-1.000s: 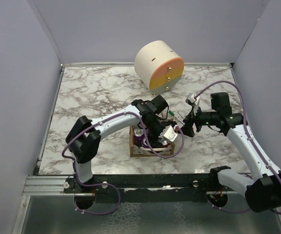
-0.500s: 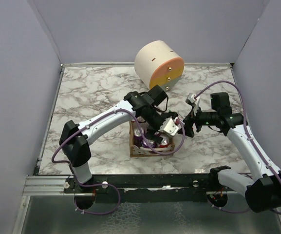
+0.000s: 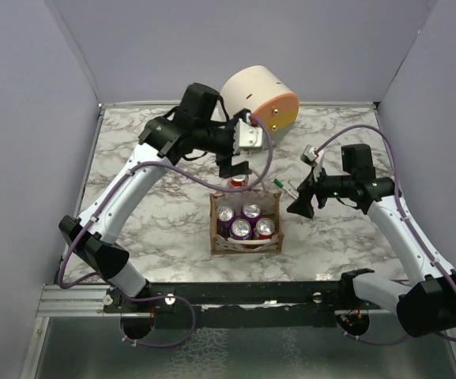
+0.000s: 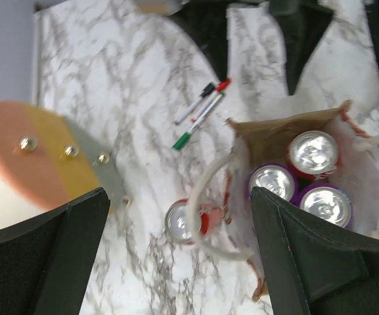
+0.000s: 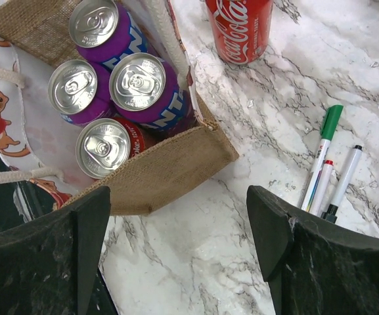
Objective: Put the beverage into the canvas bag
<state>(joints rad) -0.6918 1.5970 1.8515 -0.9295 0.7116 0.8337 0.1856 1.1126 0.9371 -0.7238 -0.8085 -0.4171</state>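
The canvas bag [image 3: 245,242] stands near the front middle of the table, with several cans upright inside: purple ones [image 5: 138,85] and one red one [image 5: 104,147]. Another red Coca-Cola can [image 3: 238,183] stands on the marble just behind the bag; it also shows in the left wrist view [image 4: 184,222] and the right wrist view [image 5: 238,26]. My left gripper [image 3: 231,167] is open and empty, raised above that can. My right gripper [image 3: 299,207] is open and empty beside the bag's right side. A white handle [image 4: 205,216] loops over the bag's rim.
A cream-and-orange round drawer box [image 3: 259,106] stands at the back. Three markers [image 5: 330,170] lie on the marble right of the bag, also seen from above [image 3: 287,188]. Purple cables hang from both arms.
My left gripper has lifted out of the bag and swung back and up, empty, to above the red can behind it. The cans in the bag now show. The right gripper barely moved.
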